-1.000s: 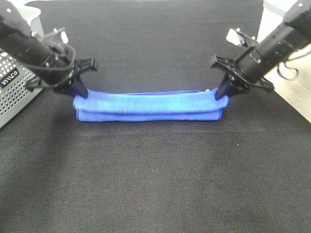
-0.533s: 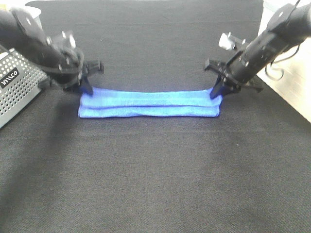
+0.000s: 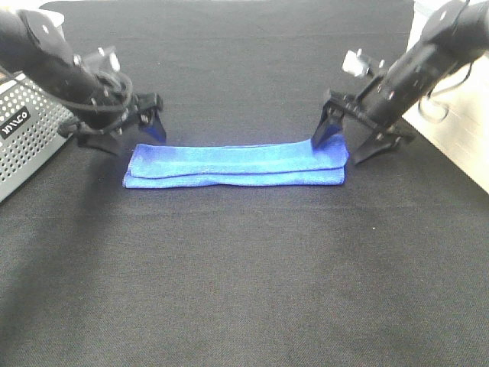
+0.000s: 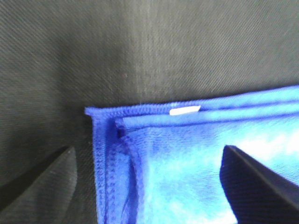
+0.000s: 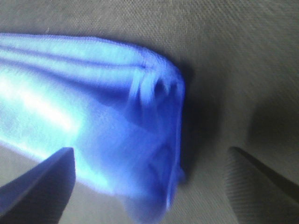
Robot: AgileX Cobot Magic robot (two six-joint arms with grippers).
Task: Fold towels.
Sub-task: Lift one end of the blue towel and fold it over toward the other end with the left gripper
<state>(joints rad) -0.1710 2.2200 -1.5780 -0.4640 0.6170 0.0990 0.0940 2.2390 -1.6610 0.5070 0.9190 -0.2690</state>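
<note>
I note the folded blue terry towel [image 3: 237, 163] lying flat as a long strip on the black cloth-covered bench [image 3: 244, 275]. The left pincer [image 3: 134, 138] is spread wide over one end and the right pincer [image 3: 341, 147] wide over the other.

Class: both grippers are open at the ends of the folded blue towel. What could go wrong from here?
The right gripper straddles the towel at its end, so pulling away may snag it and drag the fold open. At the left gripper, the layers' edges sit offset, so another fold would likely come out crooked.
</note>
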